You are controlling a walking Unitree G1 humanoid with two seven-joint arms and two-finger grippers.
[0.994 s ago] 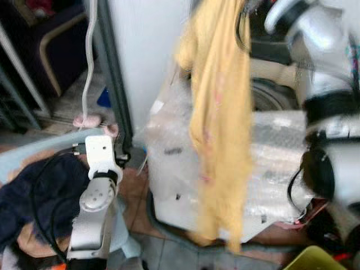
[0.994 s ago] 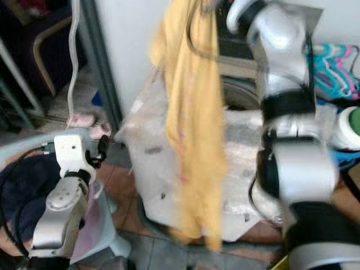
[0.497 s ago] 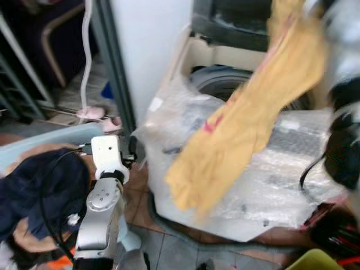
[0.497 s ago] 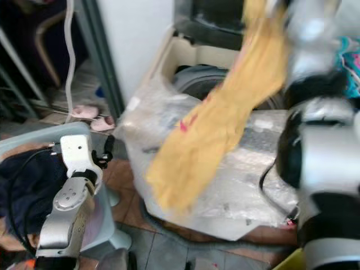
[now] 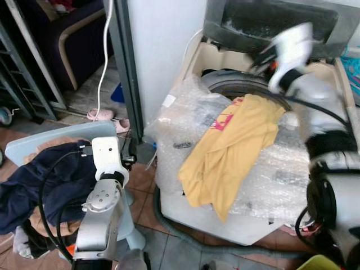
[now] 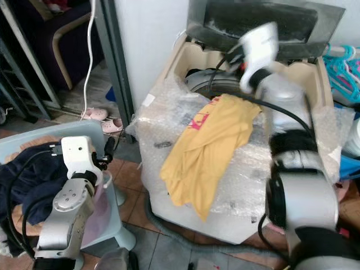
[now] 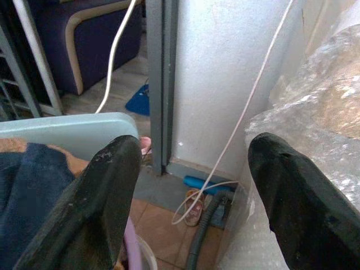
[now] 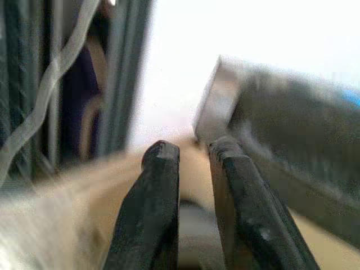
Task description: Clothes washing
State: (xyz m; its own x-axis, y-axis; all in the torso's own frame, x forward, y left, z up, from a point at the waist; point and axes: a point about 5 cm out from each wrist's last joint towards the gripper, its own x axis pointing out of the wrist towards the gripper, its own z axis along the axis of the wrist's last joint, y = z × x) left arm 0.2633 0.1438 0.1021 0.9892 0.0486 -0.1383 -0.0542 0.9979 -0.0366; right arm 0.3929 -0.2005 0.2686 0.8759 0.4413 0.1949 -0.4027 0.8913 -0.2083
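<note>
A yellow garment (image 5: pixel 228 152) is seen draped over the front rim of a top-loading washing machine (image 6: pixel 292 79), which is wrapped in bubble wrap (image 5: pixel 281 180). Its upper end lies at the edge of the drum opening (image 5: pixel 236 90), while most of the cloth hangs down the machine's front face toward the tiled floor (image 5: pixel 169 247). The lid (image 6: pixel 253 25) is stood open at the back.

The right tool (image 8: pixel 191 208) is held above the back rim of the drum, blurred in the head views; in its wrist view the two fingers are seen nearly closed with only a narrow gap, and nothing is gripped between them. The left tool (image 7: pixel 194 202) is held low beside a pale blue basket (image 5: pixel 34 149) full of dark blue clothes (image 5: pixel 34 180), at the machine's left front corner, with its fingers spread wide and nothing between them.

The garment is judged not to be in the drum yet. Since more of its weight hangs outside than in, it could slide off the slick bubble wrap onto the floor if it is nudged or left alone. A grasp taken at the rim could also catch the plastic wrap with the cloth and drag it into the drum. A white cable (image 7: pixel 247 112) hangs near the left tool and could be snagged when that arm is moved.
</note>
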